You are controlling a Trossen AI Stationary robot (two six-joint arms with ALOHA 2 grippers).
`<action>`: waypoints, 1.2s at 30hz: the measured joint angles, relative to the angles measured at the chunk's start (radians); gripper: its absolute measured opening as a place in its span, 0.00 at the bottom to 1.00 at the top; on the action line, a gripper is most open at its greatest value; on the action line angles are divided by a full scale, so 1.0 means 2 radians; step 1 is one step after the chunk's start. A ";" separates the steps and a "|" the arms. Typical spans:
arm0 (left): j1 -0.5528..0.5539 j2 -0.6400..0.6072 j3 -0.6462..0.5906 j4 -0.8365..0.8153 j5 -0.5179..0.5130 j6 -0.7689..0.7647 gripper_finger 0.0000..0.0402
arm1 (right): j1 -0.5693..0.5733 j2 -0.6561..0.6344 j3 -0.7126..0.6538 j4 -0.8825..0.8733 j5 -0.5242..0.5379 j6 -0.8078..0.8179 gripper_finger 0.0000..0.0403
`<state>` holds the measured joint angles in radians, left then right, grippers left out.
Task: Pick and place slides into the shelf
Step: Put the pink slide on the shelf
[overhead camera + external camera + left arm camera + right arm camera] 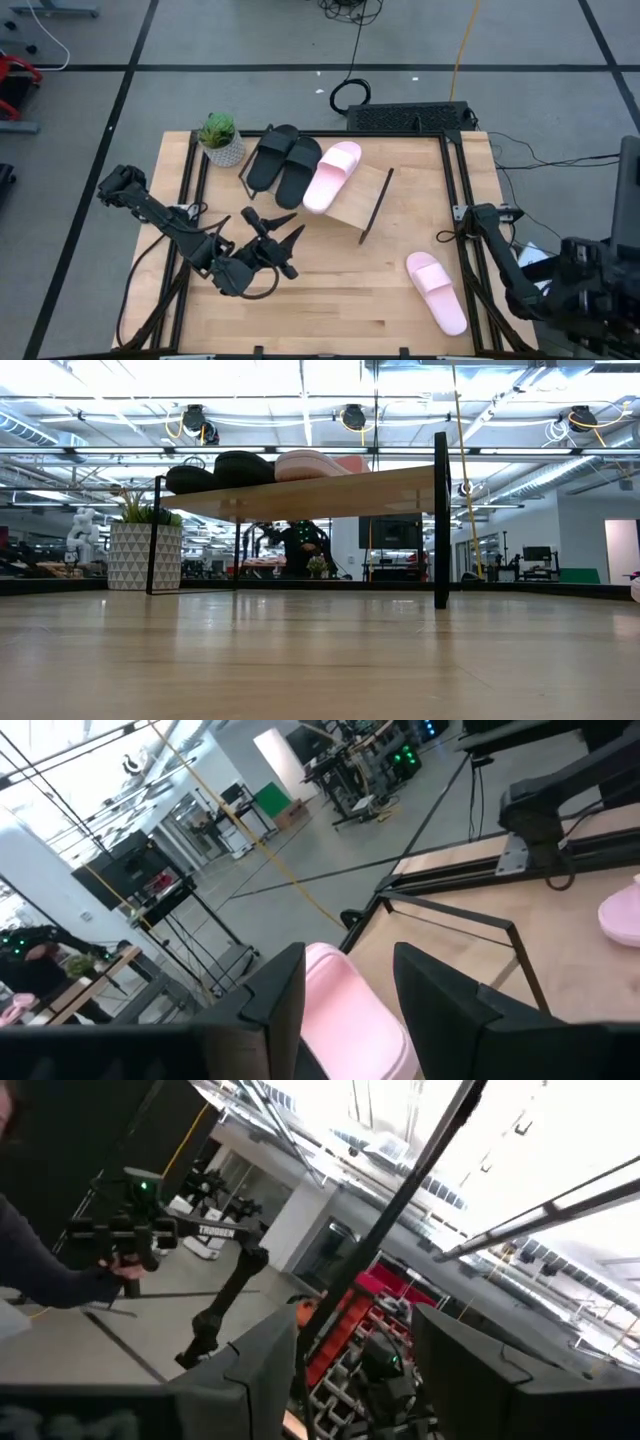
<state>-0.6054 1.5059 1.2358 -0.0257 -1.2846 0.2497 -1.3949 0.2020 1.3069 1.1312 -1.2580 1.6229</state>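
Note:
The shelf stands slanted on the table's far half. On its plank top lie two black slides, side by side on their soles, and one pink slide beside them. The other pink slide lies sole down on the table near the right front corner. My left gripper is open, hovering near the shelf's near left side; in its wrist view the shelved pink slide shows between the fingers. My right gripper is open, moving past the table's right edge, pointing up into the room.
A small potted plant stands at the far left corner beside the shelf. Black rails run along the table's left and right sides. Bare wood lies between the shelf and the near edge. A person's sleeve shows in the right wrist view.

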 joint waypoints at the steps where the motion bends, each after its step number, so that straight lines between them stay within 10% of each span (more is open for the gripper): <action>1: -0.001 0.000 0.000 -0.001 0.000 -0.002 0.40 | 0.000 0.000 -0.005 -0.007 -0.002 -0.008 0.46; 24: 0.052 0.000 0.000 0.000 -0.021 -0.013 0.40 | 0.204 0.063 -0.235 -0.074 -0.028 -0.124 0.46; 36: 0.109 0.000 0.000 0.000 0.063 -0.024 0.40 | 0.220 0.062 -0.401 -0.001 -0.028 -0.112 0.46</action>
<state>-0.3867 1.5059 1.2354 -0.0265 -1.1591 0.2023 -0.9539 0.3270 0.5057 1.1288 -1.3144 1.3983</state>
